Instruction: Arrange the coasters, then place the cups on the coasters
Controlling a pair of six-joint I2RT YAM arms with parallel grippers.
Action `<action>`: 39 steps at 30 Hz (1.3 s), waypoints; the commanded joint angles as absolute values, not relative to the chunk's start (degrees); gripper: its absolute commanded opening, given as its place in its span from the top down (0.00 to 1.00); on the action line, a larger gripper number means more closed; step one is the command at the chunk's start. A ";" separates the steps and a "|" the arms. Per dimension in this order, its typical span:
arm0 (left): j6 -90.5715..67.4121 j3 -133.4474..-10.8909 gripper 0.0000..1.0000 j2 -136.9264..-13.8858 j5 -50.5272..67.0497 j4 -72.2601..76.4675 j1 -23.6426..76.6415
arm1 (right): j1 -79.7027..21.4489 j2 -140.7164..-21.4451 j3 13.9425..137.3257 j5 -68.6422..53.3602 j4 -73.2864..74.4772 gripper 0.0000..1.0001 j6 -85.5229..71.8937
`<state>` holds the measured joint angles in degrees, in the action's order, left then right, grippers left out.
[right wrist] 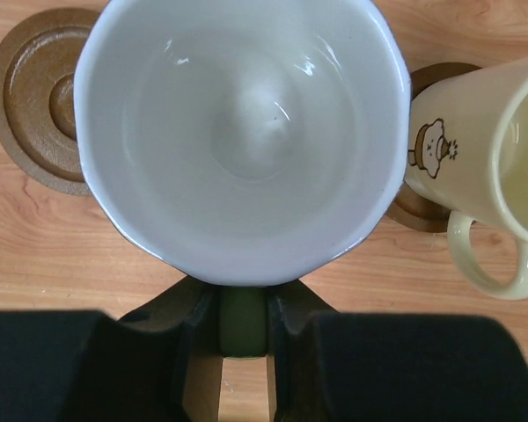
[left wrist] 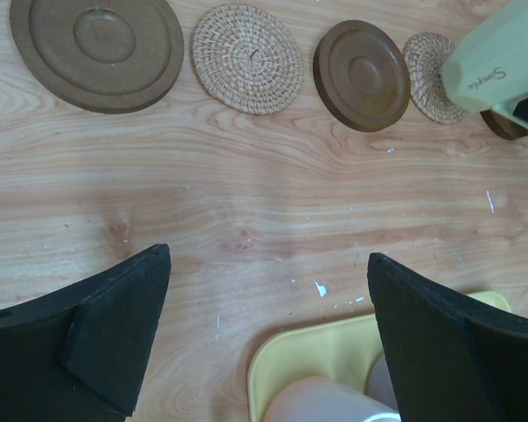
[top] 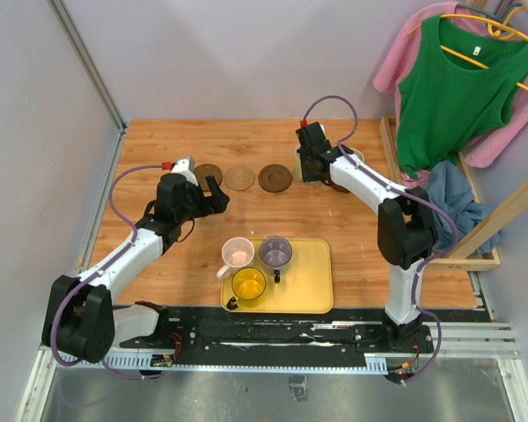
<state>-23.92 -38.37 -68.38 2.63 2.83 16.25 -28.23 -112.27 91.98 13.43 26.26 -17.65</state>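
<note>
Top camera looks down from the near side over the whole table; the right wrist camera sits close above the coasters, the left one over bare table in front of them

Soft, even light fills every view and shadows are faint. Small glints dot the white mug inside; the pink cup at the lower edge is blurred.

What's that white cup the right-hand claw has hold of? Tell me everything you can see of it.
The white cup looks like glossy ceramic, empty, with a gently wavy rim. It is upright, mouth up. The right gripper pinches its pale green handle. It is between a brown coaster and a cream mug; what lies under it is hidden.
</note>
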 commanded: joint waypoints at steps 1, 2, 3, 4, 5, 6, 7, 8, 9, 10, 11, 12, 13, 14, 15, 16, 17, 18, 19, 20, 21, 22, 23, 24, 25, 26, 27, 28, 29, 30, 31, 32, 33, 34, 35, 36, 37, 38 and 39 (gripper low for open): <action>-23.28 -39.79 0.03 -69.14 3.40 4.28 16.25 | -26.14 -112.29 96.31 13.28 20.01 0.99 -16.47; -23.39 -39.75 0.03 -69.21 3.53 4.35 16.23 | -25.89 -112.46 96.23 13.00 19.83 0.99 -16.47; -23.39 -39.67 0.03 -69.30 3.61 4.39 16.26 | -25.77 -112.69 96.11 12.85 19.42 0.99 -16.37; -23.47 -39.61 0.03 -69.26 3.66 4.51 16.26 | -25.68 -112.95 96.07 12.81 18.95 0.99 -16.09; -23.51 -39.57 0.03 -69.34 3.83 4.63 16.26 | -25.59 -113.15 95.98 12.80 18.65 0.99 -15.90; -23.56 -39.52 0.03 -69.34 3.90 4.78 16.26 | -25.58 -113.20 95.91 12.89 18.23 0.99 -15.63; -23.63 -39.47 0.03 -69.35 4.16 4.85 16.19 | -25.54 -113.14 95.81 12.92 17.71 0.99 -15.37; -23.74 -39.45 0.03 -69.35 4.32 5.03 16.24 | -25.43 -113.15 95.82 12.96 17.40 0.99 -15.12; -23.85 -39.38 0.03 -69.35 4.56 5.13 16.19 | -25.34 -114.66 95.80 13.00 17.14 0.99 -15.01; -23.90 -39.28 0.03 -69.42 4.76 5.30 16.22 | -25.36 -115.11 95.91 12.94 16.82 0.99 -14.81; -24.04 -39.29 0.03 -69.43 4.95 5.39 16.23 | -25.32 -115.52 95.89 12.87 16.48 0.99 -14.61; -24.05 -39.23 0.03 -69.58 5.19 5.44 16.26 | -25.31 -115.76 95.88 12.84 16.35 0.99 -14.59; -24.08 -39.23 0.03 -69.57 5.24 5.43 16.26 | -25.28 -115.97 96.01 12.65 16.21 0.99 -14.59; -24.09 -39.32 0.03 -69.60 5.38 5.45 16.26 | -25.25 -116.13 96.07 12.59 16.13 0.99 -14.59; -24.11 -39.36 0.03 -69.63 5.46 5.45 16.24 | -25.23 -116.23 96.09 12.49 16.17 0.99 -14.68; -24.08 -39.32 0.03 -69.62 5.47 5.45 16.26 | -25.23 -116.15 96.05 12.48 16.16 0.99 -14.85; -24.15 -39.33 0.03 -69.53 5.47 5.45 16.26 | -25.22 -116.11 95.91 12.55 16.13 0.99 -14.93; -24.04 -39.36 0.03 -69.52 5.54 5.45 16.22 | -25.29 -116.01 95.65 12.69 16.16 0.99 -14.99; -24.07 -39.30 0.03 -69.52 5.53 5.37 16.21 | -25.23 -115.90 95.44 12.92 16.13 0.99 -15.03; -24.12 -39.24 0.03 -69.52 5.59 5.36 16.25 | -25.23 -115.85 95.27 13.18 16.07 0.99 -14.94; -24.14 -39.20 0.03 -69.53 5.64 5.44 16.26 | -25.22 -115.88 95.13 13.33 16.18 0.99 -14.89; -24.14 -39.28 0.03 -69.57 5.80 5.49 16.24 | -25.22 -115.77 94.84 13.43 16.13 0.99 -14.85; -24.09 -39.18 0.03 -69.53 5.88 5.58 16.22 | -25.15 -115.75 94.61 13.52 16.09 0.99 -14.84; -24.19 -39.12 0.03 -69.54 5.94 5.60 16.26 | -25.14 -115.72 94.38 13.53 16.12 0.99 -14.97; -24.18 -39.18 0.03 -69.52 5.90 5.61 16.26 | -25.14 -115.53 94.01 13.58 16.12 0.99 -15.15; -24.22 -39.14 0.03 -69.52 5.94 5.67 16.24 | -25.14 -115.31 93.59 13.62 16.17 0.99 -15.37; -24.26 -39.12 0.03 -69.53 5.98 5.66 16.24 | -25.14 -115.02 93.06 13.67 16.17 0.99 -15.56; -24.27 -39.17 0.03 -69.61 6.11 5.71 16.26 | -25.14 -114.70 92.49 13.77 16.01 0.99 -15.75; -24.26 -39.04 0.03 -69.61 6.11 5.78 16.24 | -25.09 -114.48 91.80 13.86 15.74 0.99 -15.81; -24.35 -39.08 0.03 -69.73 6.28 5.86 16.21 | -25.05 -114.27 91.31 13.96 15.63 0.99 -15.90; -24.35 -39.09 0.03 -69.78 6.52 5.92 16.25 | -25.01 -114.15 91.01 14.13 15.57 0.99 -15.92; -24.42 -39.09 0.03 -69.91 6.73 5.97 16.22 | -24.97 -114.09 90.74 14.27 15.59 0.99 -16.03; -24.52 -39.03 0.03 -69.95 6.82 6.04 16.25 | -24.90 -113.92 90.41 14.32 15.58 0.99 -16.19; -24.57 -38.98 0.03 -70.04 6.97 6.05 16.26 | -24.83 -113.83 90.04 14.39 15.61 0.99 -16.34; -24.60 -39.00 0.03 -70.05 7.00 6.06 16.26 | -24.79 -113.82 89.79 14.41 15.60 0.99 -16.42; -24.73 -38.94 0.03 -70.15 7.02 6.13 16.23 | -24.79 -113.82 89.51 14.57 15.62 0.99 -16.52; -24.75 -38.86 0.03 -70.20 7.04 6.19 16.26 | -24.71 -113.82 89.29 14.73 15.62 0.99 -16.59; -24.85 -38.87 0.03 -70.27 7.13 6.23 16.21 | -24.74 -113.82 89.11 14.85 15.64 0.99 -16.61; -24.88 -38.87 0.03 -70.35 7.30 6.32 16.19 | -24.70 -113.82 88.90 15.00 15.61 0.99 -16.65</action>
